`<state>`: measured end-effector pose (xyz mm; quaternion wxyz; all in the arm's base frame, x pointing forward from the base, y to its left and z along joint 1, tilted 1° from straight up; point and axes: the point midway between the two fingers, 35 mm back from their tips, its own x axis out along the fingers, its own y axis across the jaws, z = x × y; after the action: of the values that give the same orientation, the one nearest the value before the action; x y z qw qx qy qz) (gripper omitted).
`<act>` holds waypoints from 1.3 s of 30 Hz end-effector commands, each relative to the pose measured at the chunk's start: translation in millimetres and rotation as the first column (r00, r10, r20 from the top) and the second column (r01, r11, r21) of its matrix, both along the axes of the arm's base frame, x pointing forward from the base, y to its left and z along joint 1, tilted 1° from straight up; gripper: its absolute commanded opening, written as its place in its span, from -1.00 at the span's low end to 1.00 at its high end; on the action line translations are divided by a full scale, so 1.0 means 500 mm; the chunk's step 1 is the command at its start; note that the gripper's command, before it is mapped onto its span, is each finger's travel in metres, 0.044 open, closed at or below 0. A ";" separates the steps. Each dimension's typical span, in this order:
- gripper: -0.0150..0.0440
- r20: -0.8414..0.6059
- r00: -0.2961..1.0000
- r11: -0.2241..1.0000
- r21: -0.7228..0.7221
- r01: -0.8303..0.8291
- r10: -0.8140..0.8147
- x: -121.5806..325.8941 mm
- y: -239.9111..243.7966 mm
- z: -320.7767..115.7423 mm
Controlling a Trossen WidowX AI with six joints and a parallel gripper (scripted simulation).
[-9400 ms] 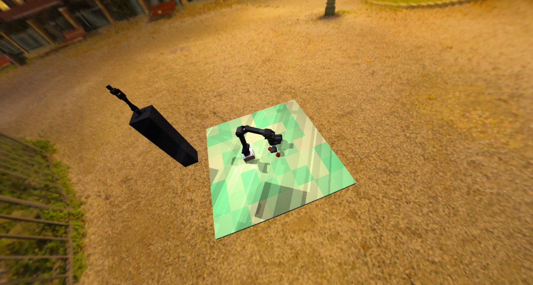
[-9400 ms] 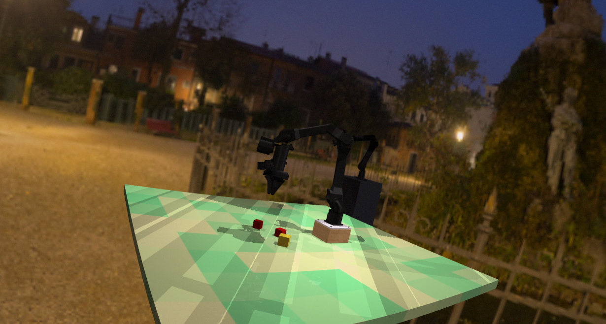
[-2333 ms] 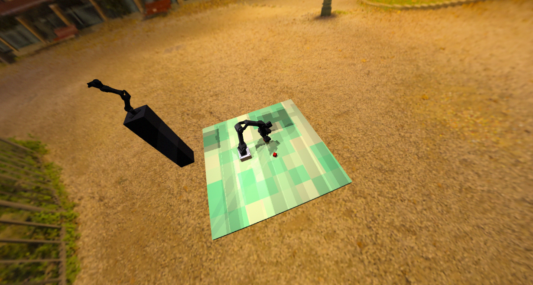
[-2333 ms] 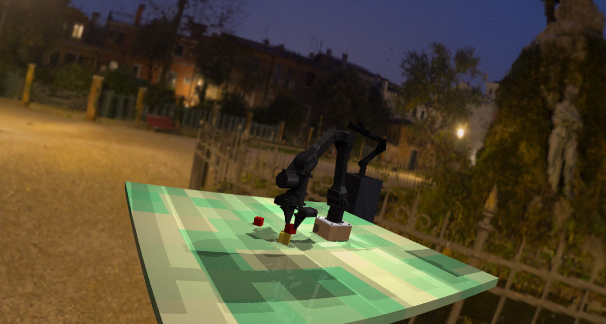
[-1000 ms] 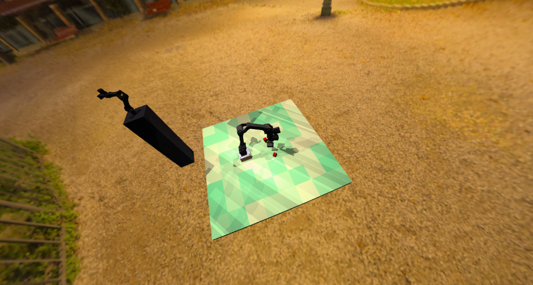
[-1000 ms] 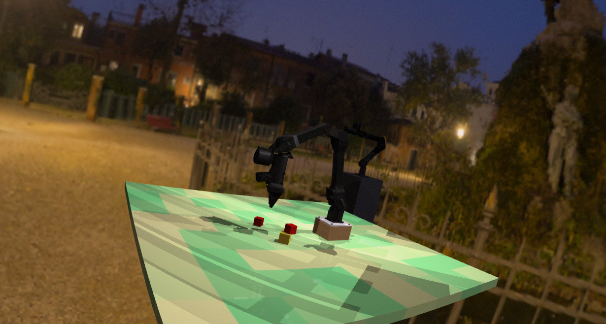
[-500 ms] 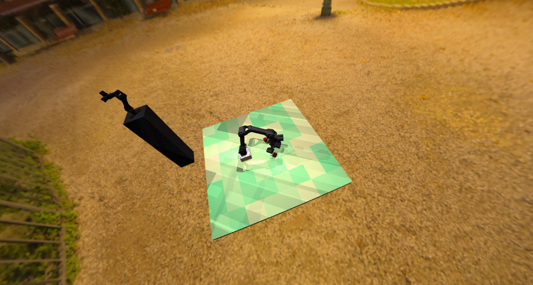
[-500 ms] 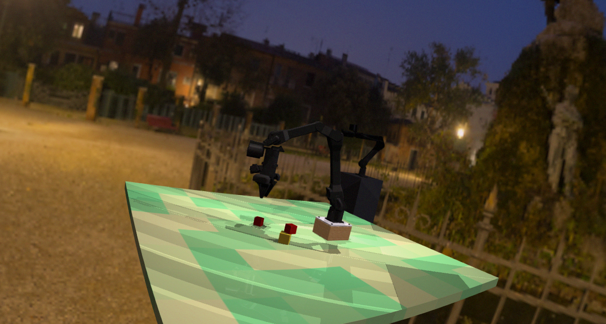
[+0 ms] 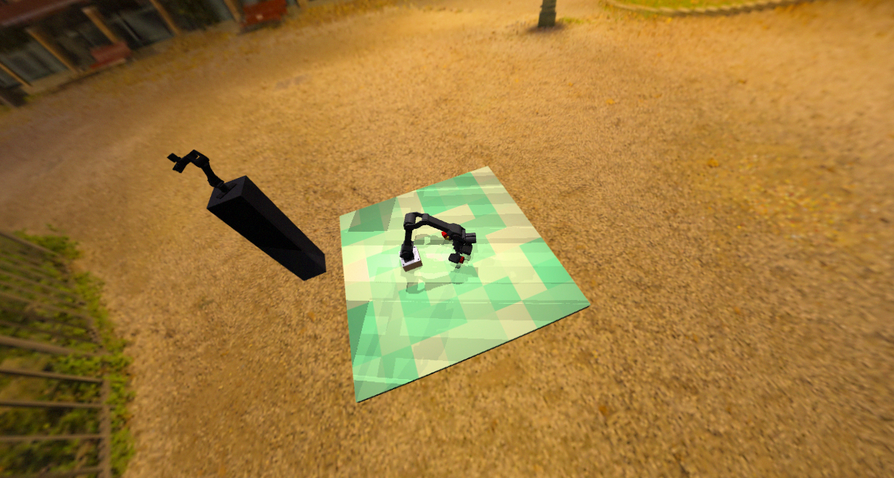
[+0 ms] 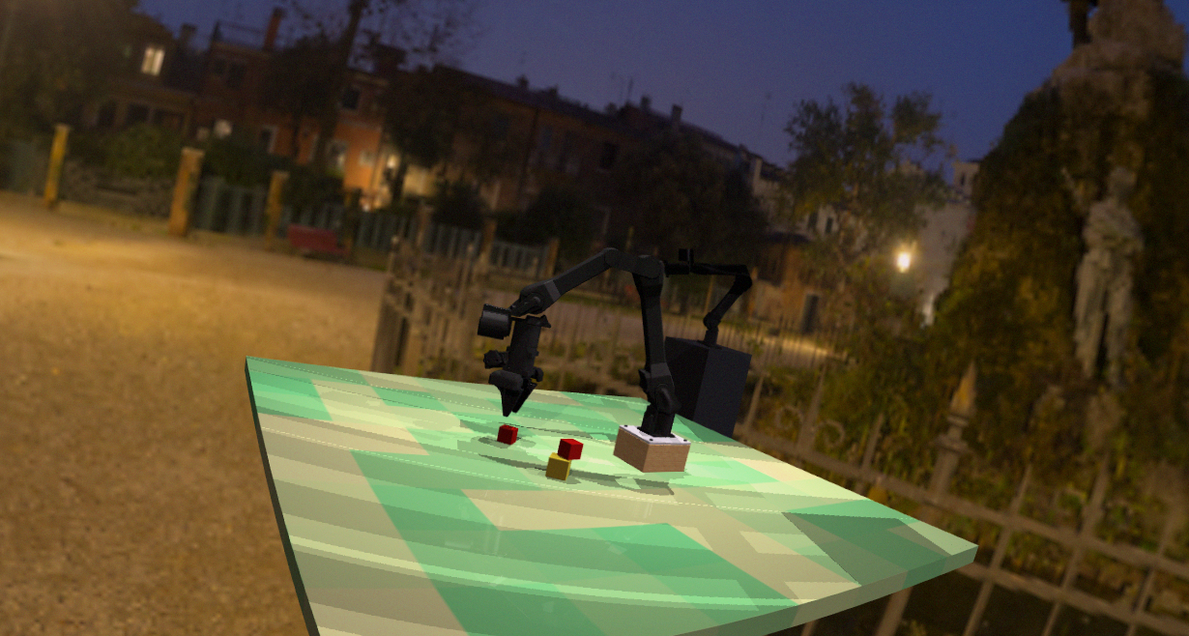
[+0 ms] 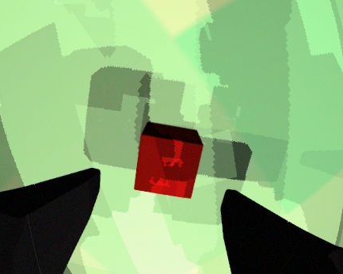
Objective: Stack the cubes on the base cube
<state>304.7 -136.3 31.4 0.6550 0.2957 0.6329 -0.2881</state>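
Note:
The yellow base cube (image 10: 558, 468) stands on the table. One red cube (image 10: 570, 448) (image 9: 445, 233) rests on its top, offset over a corner toward the robot's base, and looks level. The other red cube (image 10: 507, 434) (image 9: 461, 259) (image 11: 167, 168) lies flat on the table, apart from that stack. My gripper (image 10: 511, 411) (image 11: 161, 190) is open and points down above this loose cube. In the wrist view the cube appears between and slightly ahead of the fingertips, its sides roughly in line with the fingers. In the top view the arm partly hides the stack.
The arm's base block (image 9: 411, 261) (image 10: 651, 449) stands near the stack on the green patterned table (image 9: 437, 350) (image 10: 465, 549). A black pedestal (image 9: 265, 231) (image 10: 707, 379) with a second arm stands beyond the table edge. Shadows of the arm fall around the loose cube.

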 end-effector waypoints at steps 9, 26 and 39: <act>0.41 -0.009 1.000 1.000 0.000 0.005 -0.005 -0.003 0.000 -0.042; 0.41 -0.010 1.000 1.000 0.000 0.005 -0.005 -0.003 0.000 -0.092; -0.14 -0.009 1.000 1.000 0.000 0.005 -0.005 -0.001 -0.001 -0.078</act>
<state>303.5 -135.7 -13.1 0.6513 0.2959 0.6364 -0.2886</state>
